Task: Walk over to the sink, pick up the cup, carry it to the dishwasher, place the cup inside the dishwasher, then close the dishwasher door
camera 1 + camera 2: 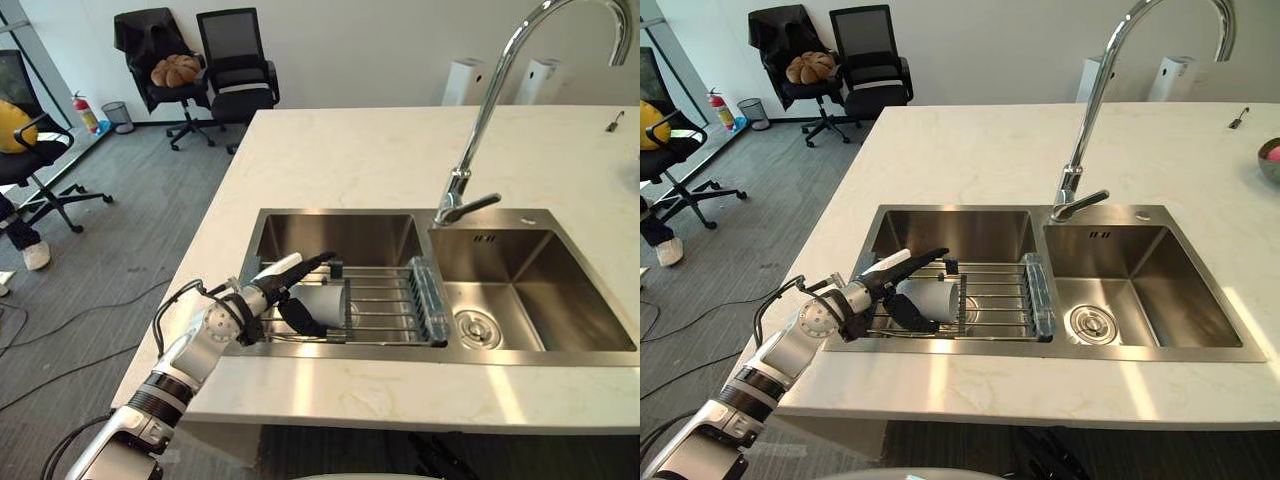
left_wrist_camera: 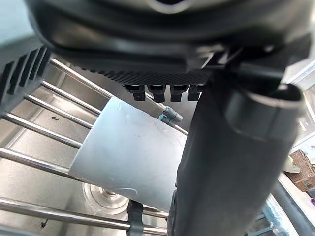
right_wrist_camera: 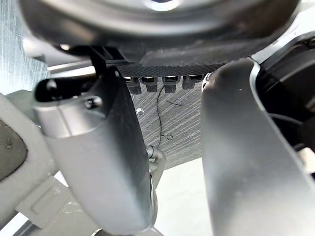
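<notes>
The right hand (image 3: 162,69) hangs above a grey carpeted floor (image 3: 179,123), its palm dark and ribbed. Its thumb (image 3: 106,147) stands out broad and grey beside a short row of fingertips (image 3: 147,84). The fingers look relaxed, and nothing lies between them and the thumb. Next to the carpet is a paler patch (image 3: 182,206).

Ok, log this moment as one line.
phase: reach | left hand: open around cup | cup: on its side on rack, left basin
</notes>
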Controlling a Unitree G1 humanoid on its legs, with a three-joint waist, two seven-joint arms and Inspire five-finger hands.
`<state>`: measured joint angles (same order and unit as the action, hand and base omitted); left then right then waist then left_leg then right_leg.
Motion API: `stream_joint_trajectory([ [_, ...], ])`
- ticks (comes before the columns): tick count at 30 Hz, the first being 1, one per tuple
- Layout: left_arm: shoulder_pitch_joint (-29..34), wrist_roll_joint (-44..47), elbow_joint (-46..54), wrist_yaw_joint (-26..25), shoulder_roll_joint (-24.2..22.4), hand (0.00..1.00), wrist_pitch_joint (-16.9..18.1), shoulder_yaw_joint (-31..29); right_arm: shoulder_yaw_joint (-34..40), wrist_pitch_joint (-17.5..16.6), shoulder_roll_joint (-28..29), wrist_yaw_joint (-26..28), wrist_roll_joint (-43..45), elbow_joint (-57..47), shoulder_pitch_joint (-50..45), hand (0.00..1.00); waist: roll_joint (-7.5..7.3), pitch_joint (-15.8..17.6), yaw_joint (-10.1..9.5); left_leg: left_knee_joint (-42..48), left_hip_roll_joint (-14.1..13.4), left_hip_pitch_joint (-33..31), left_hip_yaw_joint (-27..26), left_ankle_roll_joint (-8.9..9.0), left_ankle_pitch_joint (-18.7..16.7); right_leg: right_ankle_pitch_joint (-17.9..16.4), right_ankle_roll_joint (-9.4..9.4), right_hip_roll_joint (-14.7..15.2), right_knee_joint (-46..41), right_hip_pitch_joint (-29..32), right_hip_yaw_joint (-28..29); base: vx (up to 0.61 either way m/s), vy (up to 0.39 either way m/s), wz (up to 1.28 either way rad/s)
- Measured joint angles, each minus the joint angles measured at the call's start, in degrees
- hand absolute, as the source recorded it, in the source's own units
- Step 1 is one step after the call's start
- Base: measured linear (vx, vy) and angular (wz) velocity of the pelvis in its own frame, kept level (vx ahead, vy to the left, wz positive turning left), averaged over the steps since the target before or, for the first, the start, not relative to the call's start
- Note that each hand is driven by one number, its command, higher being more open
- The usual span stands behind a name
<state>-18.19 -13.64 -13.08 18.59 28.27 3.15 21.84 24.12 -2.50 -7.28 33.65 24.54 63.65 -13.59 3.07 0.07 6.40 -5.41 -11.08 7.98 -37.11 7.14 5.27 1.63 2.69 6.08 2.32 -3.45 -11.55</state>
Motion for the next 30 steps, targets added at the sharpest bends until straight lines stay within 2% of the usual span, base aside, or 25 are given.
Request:
stream_joint_trajectory([
  [12, -0.74, -8.55, -2.53, -1.01, -0.91, 1.0, 2.18, 1.24, -0.8, 0.01, 0.32, -0.01, -0.06, -1.26, -0.53, 1.0, -0.07, -0.01, 0.62, -0.01, 0.02, 0.7, -1.27, 0.26, -0.34, 0.31, 0.43, -0.03, 0.68, -0.37, 0.92, -0.01, -0.011, -0.04],
  [27, -5.83, -9.89, -6.77, 6.49, 0.46, 1.0, -0.21, 1.74, -0.85, 1.52, 0.33, 0.0, -1.25, -1.96, -0.51, 1.0, -0.2, -0.56, 0.9, -0.04, -0.08, 1.71, -2.57, 0.48, -0.52, 0.36, 0.45, -0.18, 0.71, -0.59, 2.09, -0.02, -0.017, -0.04],
  [28, -6.18, -10.22, -7.48, 7.14, 0.45, 0.0, -0.24, 1.46, -0.95, 1.66, 0.34, 0.0, -1.3, -2.06, -0.54, 1.0, -0.28, -0.65, 1.05, -0.04, -0.13, 1.88, -2.75, 0.52, -0.55, 0.36, 0.45, -0.24, 0.71, -0.63, 2.23, -0.03, -0.026, -0.09],
  [30, -6.59, -10.78, -8.72, 8.23, 0.32, 0.0, -0.27, 0.94, -1.0, 1.9, 0.34, 0.0, -1.72, -2.21, -0.56, 1.0, -0.42, -0.75, 1.31, -0.04, -0.19, 2.16, -2.88, 0.6, -0.62, 0.36, 0.45, -0.31, 0.73, -0.83, 2.34, -0.03, -0.027, -0.05],
])
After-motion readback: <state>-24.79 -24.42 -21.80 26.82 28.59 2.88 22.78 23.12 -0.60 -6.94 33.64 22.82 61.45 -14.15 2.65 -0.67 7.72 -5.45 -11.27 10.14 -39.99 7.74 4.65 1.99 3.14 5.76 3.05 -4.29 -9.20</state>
